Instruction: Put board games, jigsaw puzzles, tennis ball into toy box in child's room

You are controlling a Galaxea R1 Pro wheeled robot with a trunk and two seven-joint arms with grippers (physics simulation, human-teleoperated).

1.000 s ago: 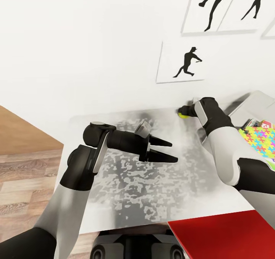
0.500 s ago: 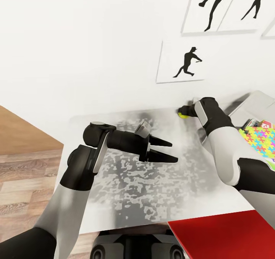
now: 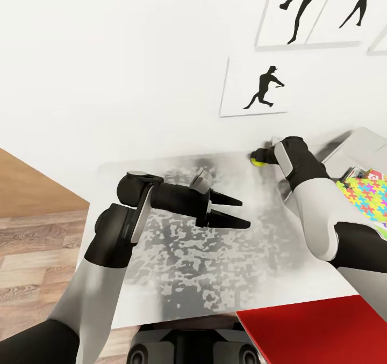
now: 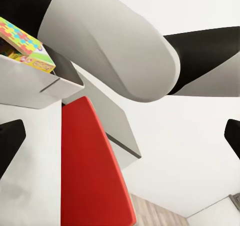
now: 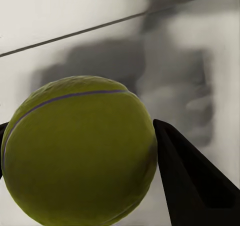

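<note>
At the back of the pale grey table (image 3: pixel 177 278), close to the wall, lies the yellow-green tennis ball (image 3: pixel 257 162). My right gripper (image 3: pixel 257 157) is shut on it, and the right wrist view has the ball (image 5: pixel 80 151) pressed against a dark finger (image 5: pixel 192 186). Over the middle of the table my left gripper (image 3: pixel 240 212) hangs open and holds nothing. The toy box (image 3: pixel 361 138) stands at the right edge, with a bright jigsaw puzzle (image 3: pixel 371 195) in it. The left wrist view has the toy box (image 4: pixel 30 88) holding that puzzle (image 4: pixel 20 36) on top of a printed board game (image 4: pixel 39 62).
A red flat surface (image 3: pixel 317 329) juts in at the near right corner, below the table's edge. Framed silhouette pictures (image 3: pixel 258 87) hang on the white wall behind the table. Wood-plank floor (image 3: pixel 32 246) lies to the left.
My right wrist has stayed put at the tennis ball. The left arm has not moved.
</note>
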